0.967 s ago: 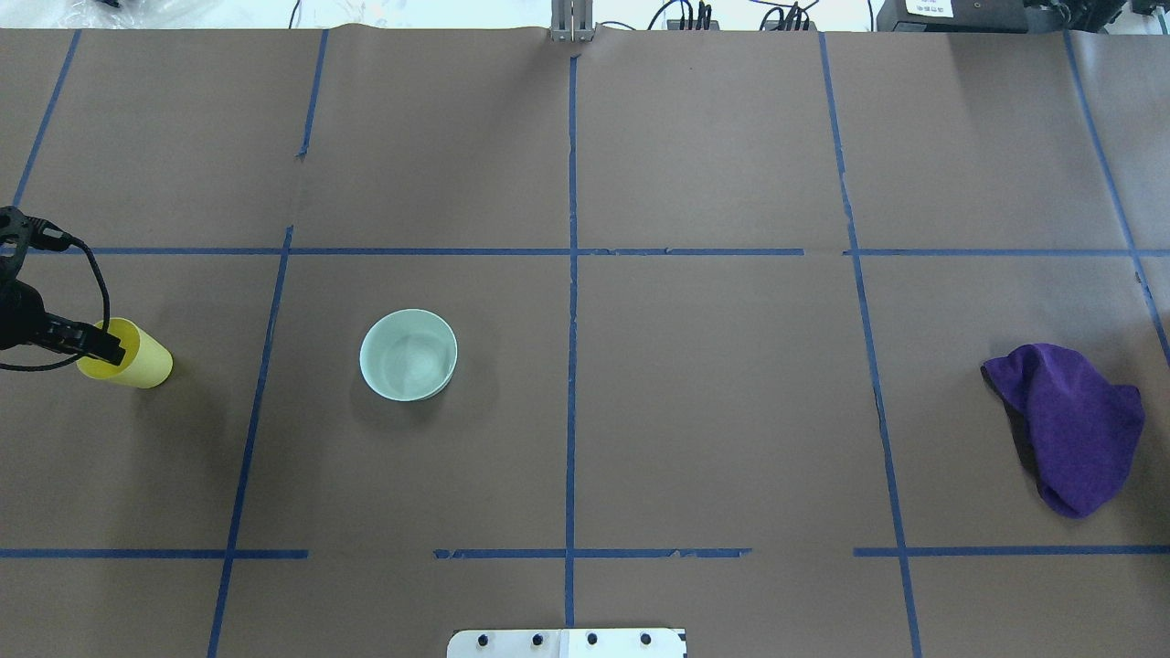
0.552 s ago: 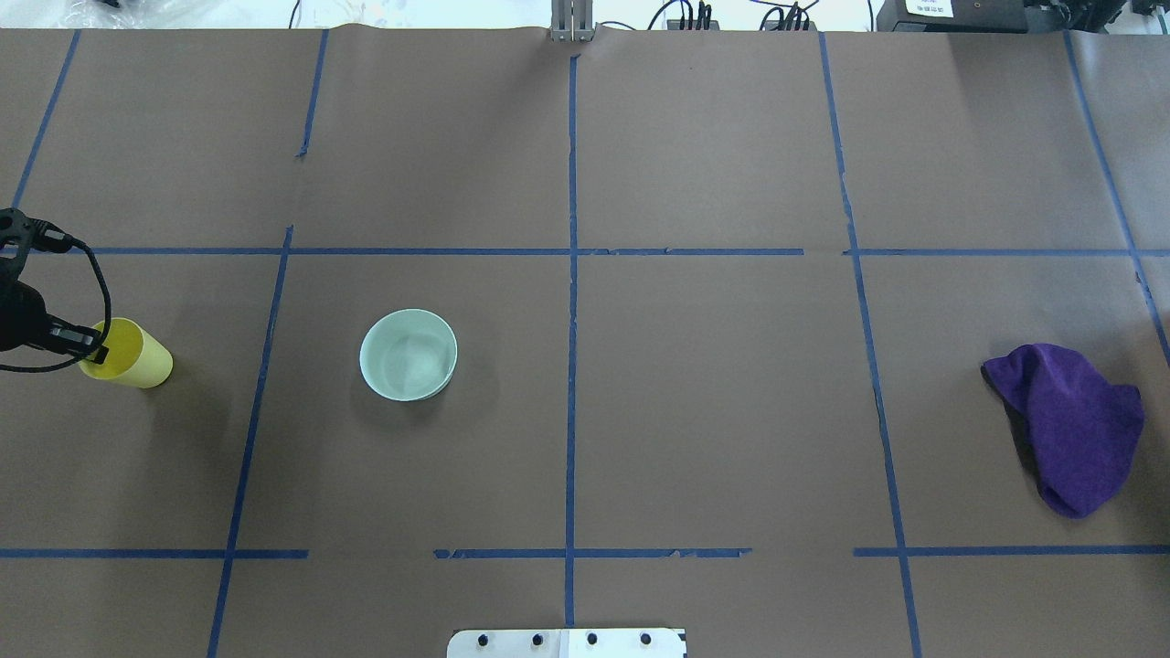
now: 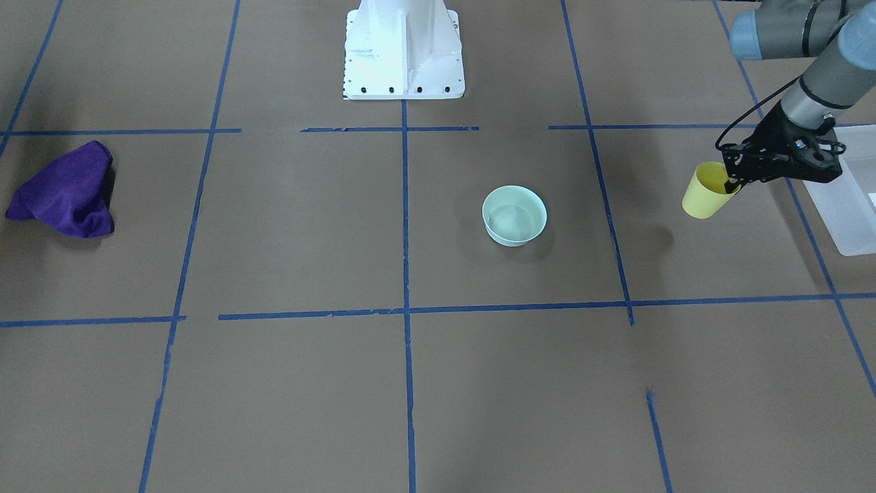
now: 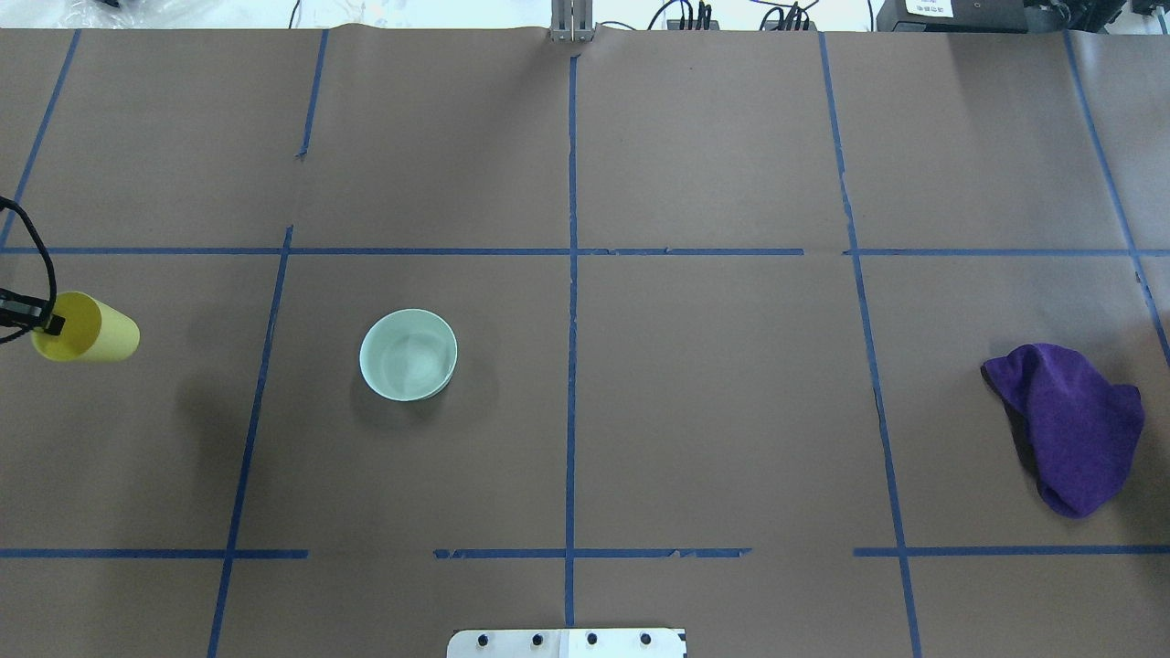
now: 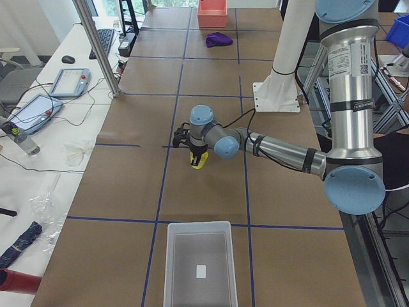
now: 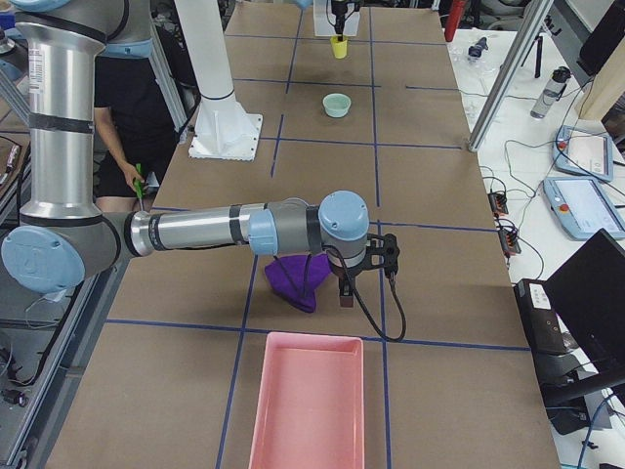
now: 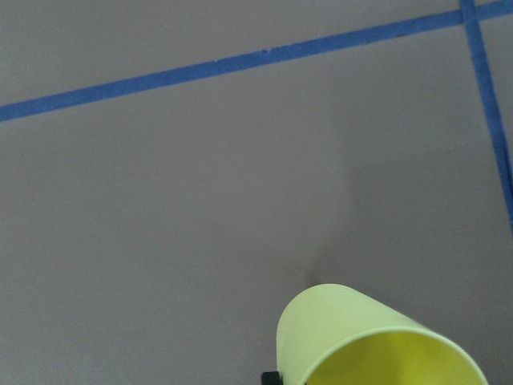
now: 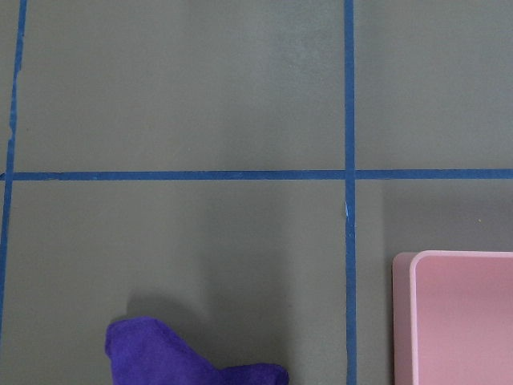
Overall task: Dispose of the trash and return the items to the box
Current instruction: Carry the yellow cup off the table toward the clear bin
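- Currently the left claw (image 3: 731, 183) is pinching the rim of the yellow cup (image 3: 705, 194). One finger is reaching into the mouth and the other is pressing on the outer wall, so the jaws are standing narrow, about the wall's thickness apart.
- The cup is hanging tilted off the claw's tip with its base pointing away from the wrist. Its shadow is falling apart from it on the brown paper, so it is probably being held clear of the table.
- The frosted plastic bin (image 3: 845, 205) is lying near the claw, on the side opposite the cup.
- Judging by its look, the cup is behaving as thin, light, smooth plastic that is stiff enough to keep its shape. A pinch on a single wall is leaving it free to swing or slide, while squeezing harder is likely only flexing the rim. The rim seems the sensible hold.
- The pale green bowl (image 3: 514, 216) is sitting well apart from the claw, out beyond the cup's base.
- The right claw (image 6: 344, 293) is hovering just beside the purple cloth (image 6: 298, 278), with the pink tray (image 6: 303, 410) near. I cannot tell whether it is wide or closed.
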`<state>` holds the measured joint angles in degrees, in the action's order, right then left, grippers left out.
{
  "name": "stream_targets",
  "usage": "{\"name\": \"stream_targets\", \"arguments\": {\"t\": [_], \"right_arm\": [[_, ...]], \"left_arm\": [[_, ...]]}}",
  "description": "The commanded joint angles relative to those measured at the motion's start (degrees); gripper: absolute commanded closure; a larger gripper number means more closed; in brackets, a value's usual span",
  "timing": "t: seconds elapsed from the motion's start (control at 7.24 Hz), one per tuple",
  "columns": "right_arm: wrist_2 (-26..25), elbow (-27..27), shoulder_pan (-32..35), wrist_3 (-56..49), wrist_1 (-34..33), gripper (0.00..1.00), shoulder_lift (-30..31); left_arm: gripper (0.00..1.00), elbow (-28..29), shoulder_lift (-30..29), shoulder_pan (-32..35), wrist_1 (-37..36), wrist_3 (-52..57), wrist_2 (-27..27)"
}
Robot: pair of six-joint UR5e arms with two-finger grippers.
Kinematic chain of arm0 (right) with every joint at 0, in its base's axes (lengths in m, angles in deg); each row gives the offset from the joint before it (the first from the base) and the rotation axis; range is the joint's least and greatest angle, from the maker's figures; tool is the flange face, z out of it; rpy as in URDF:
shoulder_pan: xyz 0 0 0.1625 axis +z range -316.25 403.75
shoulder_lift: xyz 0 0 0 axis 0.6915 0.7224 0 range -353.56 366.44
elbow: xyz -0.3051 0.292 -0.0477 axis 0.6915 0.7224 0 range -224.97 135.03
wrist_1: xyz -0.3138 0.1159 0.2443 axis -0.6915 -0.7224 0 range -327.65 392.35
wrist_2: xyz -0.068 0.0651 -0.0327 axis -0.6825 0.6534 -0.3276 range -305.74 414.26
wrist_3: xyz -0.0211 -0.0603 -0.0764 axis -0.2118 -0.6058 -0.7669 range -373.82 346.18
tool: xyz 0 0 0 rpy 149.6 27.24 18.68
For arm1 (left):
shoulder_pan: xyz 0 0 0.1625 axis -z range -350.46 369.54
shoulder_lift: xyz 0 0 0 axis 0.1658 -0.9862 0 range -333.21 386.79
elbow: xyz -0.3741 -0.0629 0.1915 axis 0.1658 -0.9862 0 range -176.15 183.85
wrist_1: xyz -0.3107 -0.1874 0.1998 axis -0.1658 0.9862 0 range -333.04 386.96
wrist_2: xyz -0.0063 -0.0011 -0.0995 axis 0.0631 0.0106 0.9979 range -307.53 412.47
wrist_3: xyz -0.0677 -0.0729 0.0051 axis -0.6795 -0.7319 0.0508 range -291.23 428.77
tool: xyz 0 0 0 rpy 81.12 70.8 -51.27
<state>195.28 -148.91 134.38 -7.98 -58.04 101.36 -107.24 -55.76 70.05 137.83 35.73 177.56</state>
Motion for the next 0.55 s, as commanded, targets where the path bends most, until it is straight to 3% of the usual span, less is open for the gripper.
{"name": "stream_targets", "arguments": {"t": [0.0, 0.14, 0.41], "right_arm": [[-0.31, -0.20, -1.78, 1.62, 0.30, 0.00, -0.17], [0.22, 0.14, -1.86, 3.55, 0.13, 0.00, 0.00], [-0.13, -0.29, -4.76, 4.27, 0.39, 0.00, -0.26]], "left_arm": [[1.00, -5.44, -3.73, 8.01, -17.86, 11.27, 1.04], [1.00, -5.02, -8.81, 12.75, -25.62, 16.90, 0.95], [1.00, -3.09, -9.48, 21.54, -32.10, 29.21, 0.86]]}}
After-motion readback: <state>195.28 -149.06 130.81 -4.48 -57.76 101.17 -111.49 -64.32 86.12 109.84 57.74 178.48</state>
